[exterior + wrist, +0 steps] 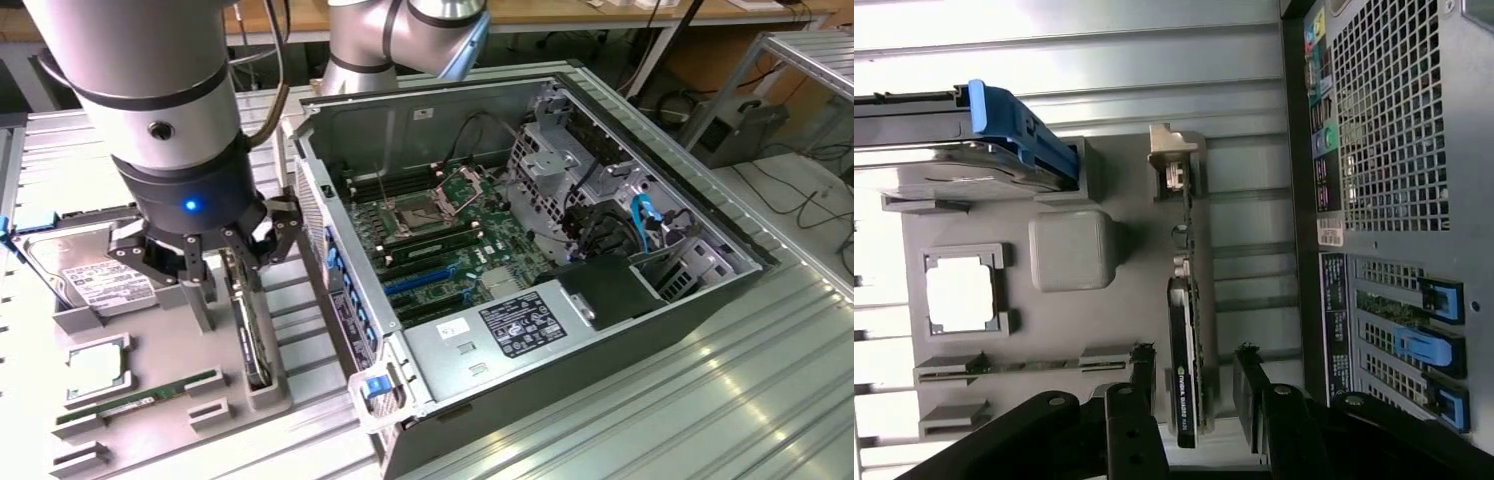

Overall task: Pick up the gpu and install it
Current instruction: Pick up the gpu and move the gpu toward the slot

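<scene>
Hand (224,272) spread over the gpu (251,345)
The gpu stands on edge in the gray tray (167,405) just beside the open computer case (534,250). One finger is on each side of it, not touching it.

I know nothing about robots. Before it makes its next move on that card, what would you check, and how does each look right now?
1. Hand open: ok.
2. gpu between its fingers: ok.
3. gpu upright in the gray tray: ok.
4. Computer case side open: ok.
5. Blue board slots empty: ok.
6. Fingers low enough on the card: cannot tell.
</scene>
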